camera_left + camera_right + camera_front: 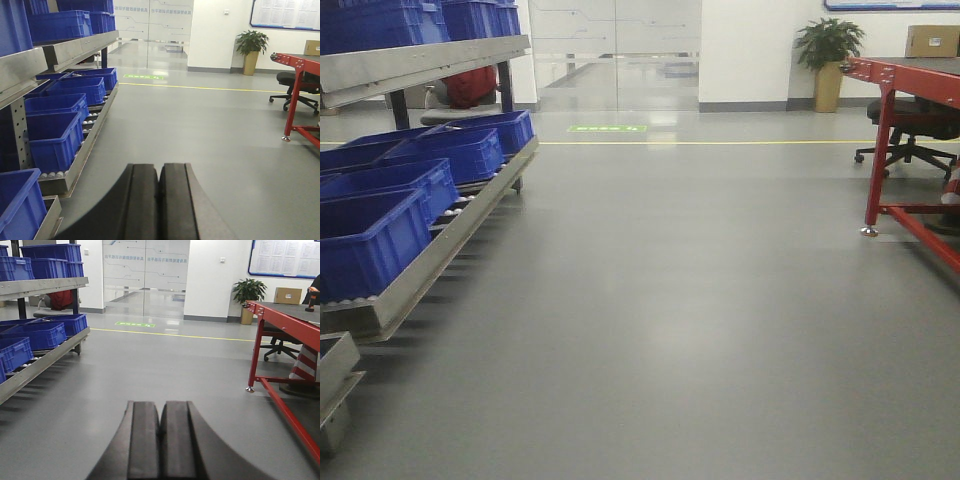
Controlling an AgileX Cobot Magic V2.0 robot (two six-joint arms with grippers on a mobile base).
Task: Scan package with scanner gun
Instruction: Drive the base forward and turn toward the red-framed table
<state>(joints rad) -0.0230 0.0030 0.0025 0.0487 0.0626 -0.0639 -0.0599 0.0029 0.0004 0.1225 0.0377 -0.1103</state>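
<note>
What may be the package and the scanner gun show on the red table at the right. My left gripper (pixel 160 169) fills the bottom of the left wrist view; its two black fingers are pressed together with nothing between them, and it hangs over bare grey floor. In the right wrist view my right gripper (pixel 161 406) is likewise shut on nothing and points down the aisle. Neither gripper appears in the front view.
Roller racks with blue bins (pixel 380 200) line the left side. A red-framed table (pixel 280 315) stands on the right with a tan cardboard box (pixel 287 295) at its far end, too distant to identify. An office chair (pixel 910 130), a potted plant (pixel 828 50) and glass doors (pixel 615 50) lie beyond.
</note>
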